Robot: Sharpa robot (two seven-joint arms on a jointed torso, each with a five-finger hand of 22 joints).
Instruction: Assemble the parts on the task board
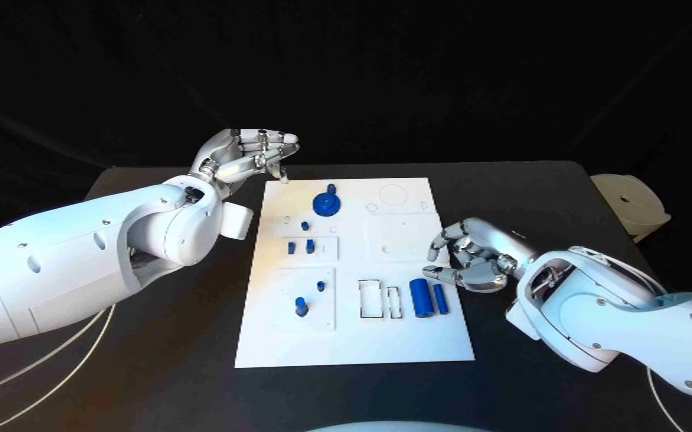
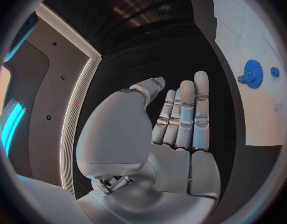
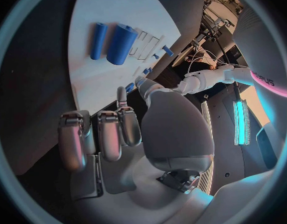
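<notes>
The white task board (image 1: 361, 337) lies in the middle of the black table. A blue gear (image 1: 330, 202) (image 2: 252, 73) stands near its far edge. Small blue pegs (image 1: 300, 247) sit in the left column, another peg (image 1: 302, 304) nearer me. A thick blue cylinder (image 1: 421, 298) (image 3: 121, 44) and a thin one (image 1: 440, 298) (image 3: 98, 41) lie side by side near the right edge. My left hand (image 1: 253, 157) (image 2: 181, 119) hovers over the board's far left corner, fingers straight, holding nothing. My right hand (image 1: 469, 257) (image 3: 106, 134) sits at the board's right edge just beyond the cylinders, fingers curled in, empty.
A pale round object (image 1: 635, 204) stands at the table's right edge. Thin cables (image 1: 58, 352) hang off the near left side. A rectangular outlined slot (image 1: 378, 298) lies left of the cylinders.
</notes>
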